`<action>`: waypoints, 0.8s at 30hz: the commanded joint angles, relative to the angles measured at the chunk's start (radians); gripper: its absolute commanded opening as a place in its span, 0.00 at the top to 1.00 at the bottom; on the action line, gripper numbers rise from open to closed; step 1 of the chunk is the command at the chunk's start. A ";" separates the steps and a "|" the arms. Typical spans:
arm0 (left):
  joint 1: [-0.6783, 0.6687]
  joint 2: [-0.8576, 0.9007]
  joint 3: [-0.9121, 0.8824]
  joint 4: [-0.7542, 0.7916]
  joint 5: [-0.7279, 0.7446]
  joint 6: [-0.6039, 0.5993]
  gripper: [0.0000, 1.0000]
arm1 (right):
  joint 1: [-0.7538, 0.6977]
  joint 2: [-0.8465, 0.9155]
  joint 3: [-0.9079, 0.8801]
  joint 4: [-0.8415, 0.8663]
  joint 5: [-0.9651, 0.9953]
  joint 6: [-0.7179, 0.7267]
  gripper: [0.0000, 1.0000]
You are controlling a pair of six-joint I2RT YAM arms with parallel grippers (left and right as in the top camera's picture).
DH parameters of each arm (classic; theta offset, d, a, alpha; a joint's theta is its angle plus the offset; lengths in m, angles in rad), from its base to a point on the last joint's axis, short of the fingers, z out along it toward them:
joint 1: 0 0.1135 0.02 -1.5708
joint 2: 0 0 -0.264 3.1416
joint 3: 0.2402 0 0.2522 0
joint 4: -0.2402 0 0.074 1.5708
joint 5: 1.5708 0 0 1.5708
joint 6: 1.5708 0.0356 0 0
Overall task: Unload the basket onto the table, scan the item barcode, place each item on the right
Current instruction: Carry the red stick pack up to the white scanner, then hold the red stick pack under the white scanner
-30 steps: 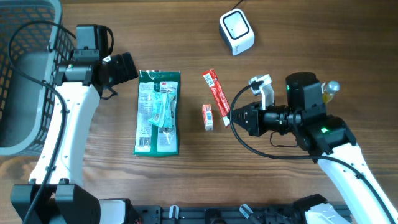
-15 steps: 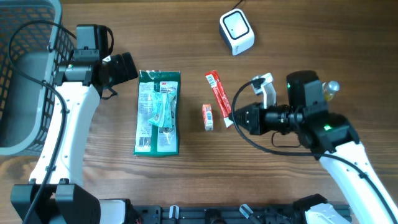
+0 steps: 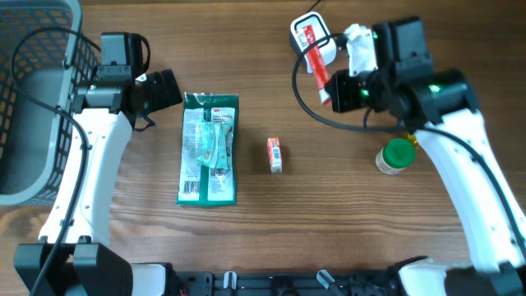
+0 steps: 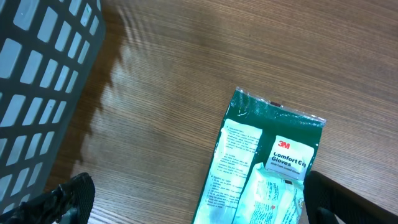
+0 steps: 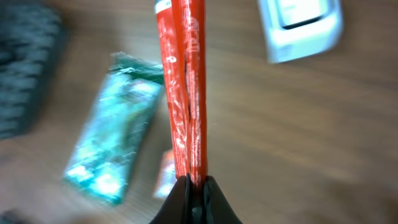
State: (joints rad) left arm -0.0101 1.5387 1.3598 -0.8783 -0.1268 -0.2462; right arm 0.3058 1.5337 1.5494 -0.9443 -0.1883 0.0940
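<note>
Red stick packet up at the scanner, pinched in the right arm's grip!

The right gripper (image 3: 327, 90) is clamped tight on one end of the long red plastic stick packet (image 3: 315, 54), and from the wrist camera the packet (image 5: 185, 93) juts straight out from the closed fingertips. From overhead its far end overlaps the small white box scanner (image 3: 301, 31) at the table's far edge; the wrist view puts the scanner (image 5: 301, 25) just off to one side, and contact can't be judged. Over on the left, the left gripper (image 3: 173, 89) hangs with its fingers (image 4: 65, 198) spread wide and gripping nothing, just beside the flat green glove pack (image 3: 209, 148) lying on the brown wooden table (image 3: 370, 222). A small orange-and-white packet (image 3: 275, 154) lies mid-table, a green-lidded bottle (image 3: 397, 154) stands under the right arm, and a grey mesh basket (image 3: 41, 107) is at the far left.
</note>
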 commanded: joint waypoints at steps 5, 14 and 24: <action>0.006 0.002 0.005 0.002 -0.005 -0.009 0.00 | 0.011 0.182 0.019 0.210 0.460 -0.131 0.96; 0.006 0.002 0.005 0.002 -0.005 -0.009 0.00 | 0.065 0.367 0.019 0.383 0.719 -0.275 0.96; 0.006 0.002 0.005 0.002 -0.005 -0.009 0.00 | 0.143 0.527 0.019 0.594 0.970 -0.680 0.96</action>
State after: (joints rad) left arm -0.0101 1.5387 1.3598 -0.8787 -0.1268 -0.2459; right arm 0.4274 2.0106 1.5494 -0.3904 0.6521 -0.3687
